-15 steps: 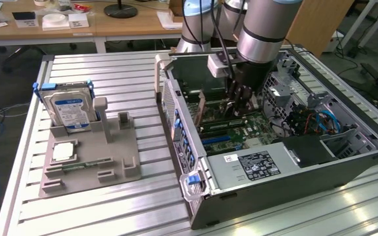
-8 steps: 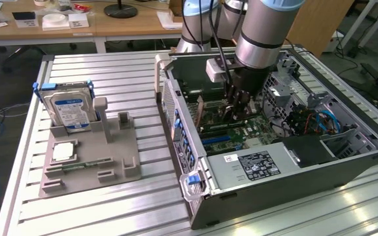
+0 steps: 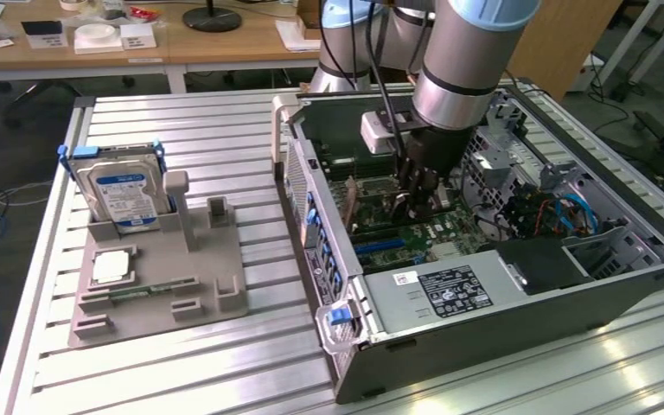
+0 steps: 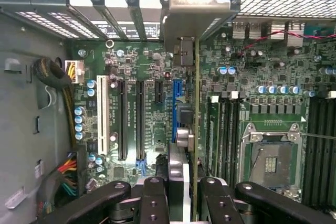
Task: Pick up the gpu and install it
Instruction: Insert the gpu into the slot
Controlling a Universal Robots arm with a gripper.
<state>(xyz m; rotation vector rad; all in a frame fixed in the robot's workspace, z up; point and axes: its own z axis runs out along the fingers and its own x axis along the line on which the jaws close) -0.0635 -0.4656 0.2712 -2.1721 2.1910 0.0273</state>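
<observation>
Slats of a ribbed metal table (image 3: 194, 363) run under everything, and behind it we see wooden desks (image 3: 136, 39) with small boxes and a round black lamp base. Starting at the exterior view's left, a grey holder tray (image 3: 159, 277) sits on the table with the silver hard drive (image 3: 118, 194) standing upright in its blue frame; a small chip and a narrow green stick lie flat nearer the front edge. Moving right, we reach the open computer case (image 3: 482, 259), lying on its side with the motherboard (image 4: 142, 93) facing up. The arm drops straight into it, and the gripper (image 3: 417, 186) is partly closed on the gpu (image 4: 191, 129), which we see edge-on in the wrist view, its metal bracket (image 4: 197, 11) up against the case's rear slot wall beside the blue slot latches. The card stands directly over the blue expansion slot (image 4: 177, 93); whether it is seated we cannot tell, since the fingers (image 4: 152, 203) and the card's own edge hide the contact line. Room is tight: empty black slots on one side, memory slots and the bare processor socket (image 4: 270, 158) on the other. Further right, the drive cage and blue cables crowd the case wall.
</observation>
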